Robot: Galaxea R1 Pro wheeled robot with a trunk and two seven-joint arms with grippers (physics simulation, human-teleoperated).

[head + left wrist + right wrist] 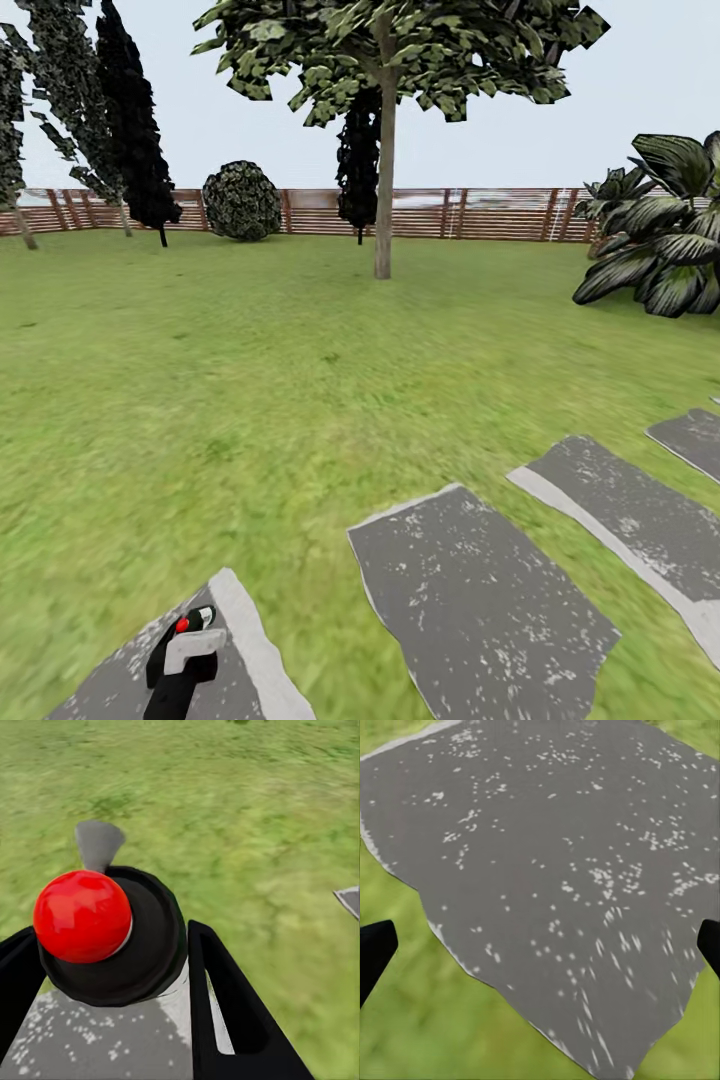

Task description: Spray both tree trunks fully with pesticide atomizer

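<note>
Our left gripper [112,967] pinches the atomizer [112,945] between its black fingers [225,1005], red knob [81,916] on top, low over a grey paving slab [110,680]. Our right gripper [540,945] is spread wide above another slab [555,855]. One tree [384,150] stands well ahead on the lawn [250,380], near the fence [480,212].

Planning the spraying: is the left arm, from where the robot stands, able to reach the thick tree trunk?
Probably not. The left tool holds the atomizer, but the tree trunk stands far off across the lawn; nothing blocks the way.
</note>
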